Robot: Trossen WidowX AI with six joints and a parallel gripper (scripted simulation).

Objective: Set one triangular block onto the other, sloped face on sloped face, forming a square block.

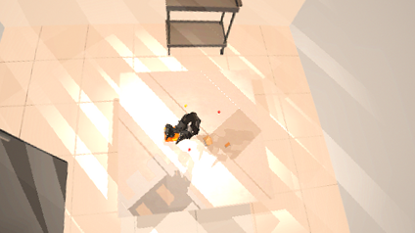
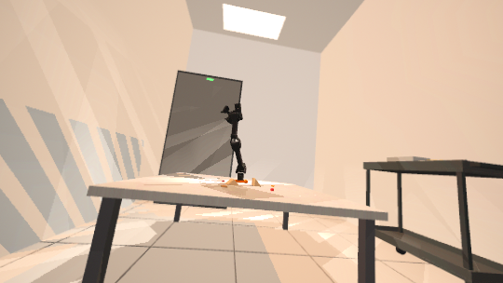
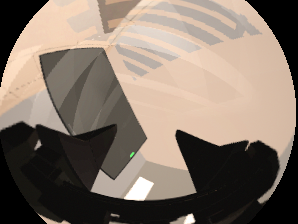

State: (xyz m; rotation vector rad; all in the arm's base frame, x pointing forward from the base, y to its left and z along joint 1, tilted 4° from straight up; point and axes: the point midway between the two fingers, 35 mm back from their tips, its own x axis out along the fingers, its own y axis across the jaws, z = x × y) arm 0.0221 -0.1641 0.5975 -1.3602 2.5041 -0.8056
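Nearest to the wrist camera, at left and right of the lower frame, saw two dark fingers of the gripper (image 1: 168, 131) (image 2: 225, 110) (image 3: 146, 131), spread well apart and grasping no block. Behind them, saw the dark door (image 2: 200, 126) (image 3: 95, 105), slanted in the left half. In the exterior view, found the black arm (image 1: 193, 121) (image 2: 236, 143) raised tall at the centre, high over the table (image 2: 233, 199). Near its foot, at lower centre, found one triangular block (image 2: 231, 182) on the left and the other triangular block (image 2: 255, 181) on the right, both on the table, apart and not joined into a square. Noticed also a red bit (image 1: 218, 111) (image 2: 272, 189) to their right. In the top view, saw two small orange-brown pieces (image 1: 208, 140) just right of centre; could not tell their exact shape. Saw the cart (image 1: 203, 10) (image 2: 463, 209) at upper centre there.
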